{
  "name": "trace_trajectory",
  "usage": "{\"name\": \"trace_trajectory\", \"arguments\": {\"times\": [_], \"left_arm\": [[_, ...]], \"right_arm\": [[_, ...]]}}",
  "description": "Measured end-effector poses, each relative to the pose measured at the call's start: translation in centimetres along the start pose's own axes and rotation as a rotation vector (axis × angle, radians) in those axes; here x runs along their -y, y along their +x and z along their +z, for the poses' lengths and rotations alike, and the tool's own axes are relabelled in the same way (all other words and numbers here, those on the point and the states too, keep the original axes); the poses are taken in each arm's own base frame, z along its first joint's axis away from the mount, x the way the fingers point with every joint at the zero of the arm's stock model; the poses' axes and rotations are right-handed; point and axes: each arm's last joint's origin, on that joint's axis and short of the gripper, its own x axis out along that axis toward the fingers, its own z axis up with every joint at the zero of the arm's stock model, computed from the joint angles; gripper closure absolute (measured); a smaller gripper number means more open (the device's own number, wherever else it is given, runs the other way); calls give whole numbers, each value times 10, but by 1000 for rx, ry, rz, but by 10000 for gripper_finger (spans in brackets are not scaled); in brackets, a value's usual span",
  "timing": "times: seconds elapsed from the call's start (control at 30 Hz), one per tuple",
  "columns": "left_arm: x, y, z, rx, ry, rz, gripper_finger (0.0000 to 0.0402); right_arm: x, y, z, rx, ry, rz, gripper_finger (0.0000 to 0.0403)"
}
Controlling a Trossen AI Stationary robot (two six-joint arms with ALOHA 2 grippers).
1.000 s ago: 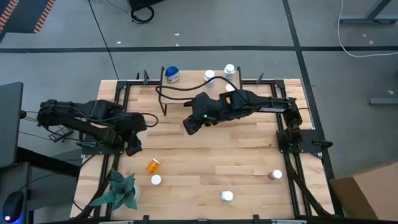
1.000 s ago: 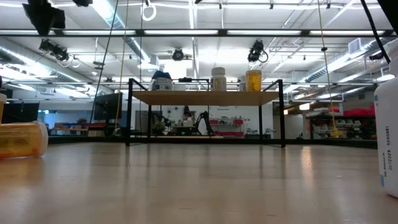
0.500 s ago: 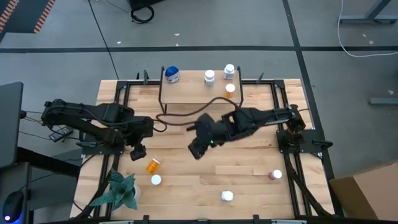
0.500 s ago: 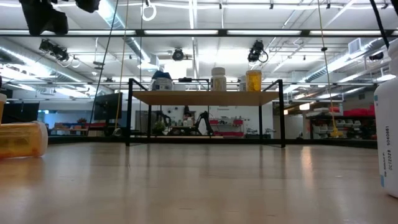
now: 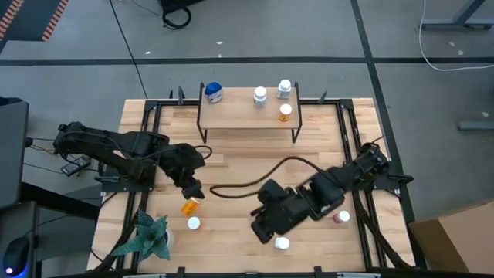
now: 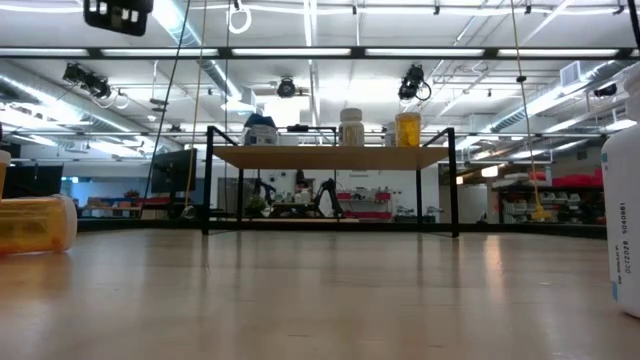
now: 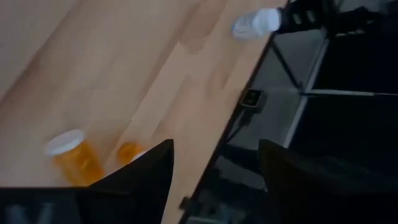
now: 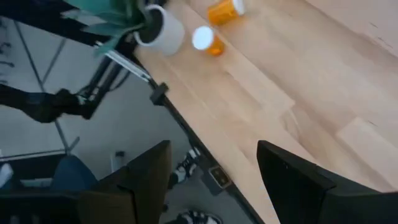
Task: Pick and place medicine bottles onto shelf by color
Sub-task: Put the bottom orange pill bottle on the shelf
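Four medicine bottles already stand on the shelf (image 5: 247,117) at upper centre of the high view: the blue-lidded one (image 5: 213,93) at its left end, two white ones (image 5: 260,95) and an orange one (image 5: 285,113) bunched toward its right, which looks like sorting by color. Four wait on the surface (image 5: 247,166) below: a toppled orange bottle (image 5: 189,205), a white-capped one (image 5: 194,224), a white bottle (image 5: 282,244) and a dark red one (image 5: 341,218). Left end effector (image 5: 193,188), fingers spread and empty, hangs just beside the toppled orange, probably next up. Right end effector (image 5: 262,228), also spread and empty, sits near the white bottle at lower centre.
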Motion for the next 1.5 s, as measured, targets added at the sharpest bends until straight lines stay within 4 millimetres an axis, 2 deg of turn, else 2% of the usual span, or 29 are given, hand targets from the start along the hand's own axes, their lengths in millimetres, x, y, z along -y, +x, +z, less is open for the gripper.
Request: {"name": "trace_trajectory", "arguments": {"times": [0.27, 0.43, 0.63, 0.87, 1.1, 1.23, 1.5], "left_arm": [[14, 22, -25, -102, 118, 38, 198], [21, 32, -37, 32, 245, 142, 205], [28, 41, -36, 42, 256, 152, 204], [42, 59, -34, 13, 319, 215, 207], [43, 83, -47, -260, 458, 209, 207], [37, 85, -54, -356, 529, 256, 199], [38, 86, -51, -291, 524, 266, 140]], "right_arm": [[-6, -11, -39, 52, -101, -8, 157], [-6, -16, -54, 87, -215, -26, 157], [-7, -18, -58, 105, -224, -23, 157], [-7, -19, -61, 106, -344, -30, 157], [-7, -24, -74, 141, -362, -40, 157], [-5, -28, -78, 248, -304, -70, 157], [-5, -32, -87, 288, -298, -59, 157]]}}
